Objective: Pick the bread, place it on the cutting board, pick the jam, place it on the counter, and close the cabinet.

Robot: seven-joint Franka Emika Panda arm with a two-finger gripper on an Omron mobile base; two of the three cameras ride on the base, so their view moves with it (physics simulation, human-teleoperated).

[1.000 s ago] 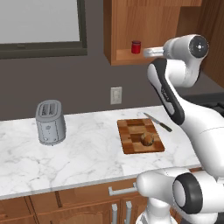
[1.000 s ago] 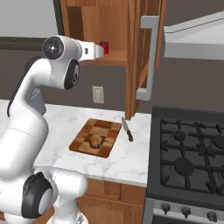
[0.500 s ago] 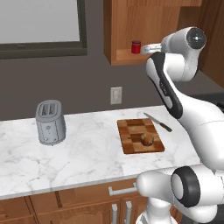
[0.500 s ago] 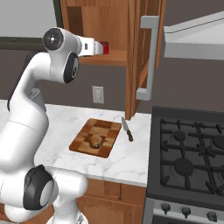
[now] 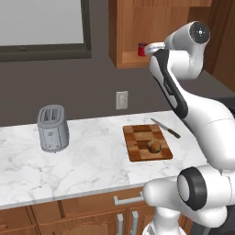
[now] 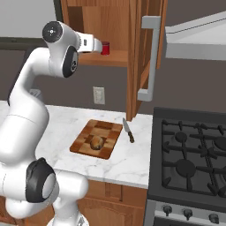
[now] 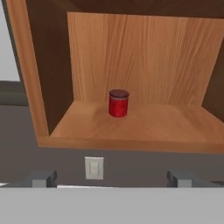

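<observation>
The bread [image 5: 154, 146] already sits on the cutting board [image 5: 137, 148]; the wide-open, empty end effector [image 7: 111, 178] faces the shelved jam [image 7: 118, 103], cabinet [image 6: 140, 53] unclosed.

1 jam [image 7: 118, 103], 1 bread [image 5: 154, 146], 1 knife [image 5: 165, 128], 1 toaster [image 5: 53, 128].

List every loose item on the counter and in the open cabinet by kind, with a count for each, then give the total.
Toaster: 1
Cutting board: 1
Bread on the board: 1
Knife: 1
Jam jar on the cabinet shelf: 1
Total: 5
</observation>
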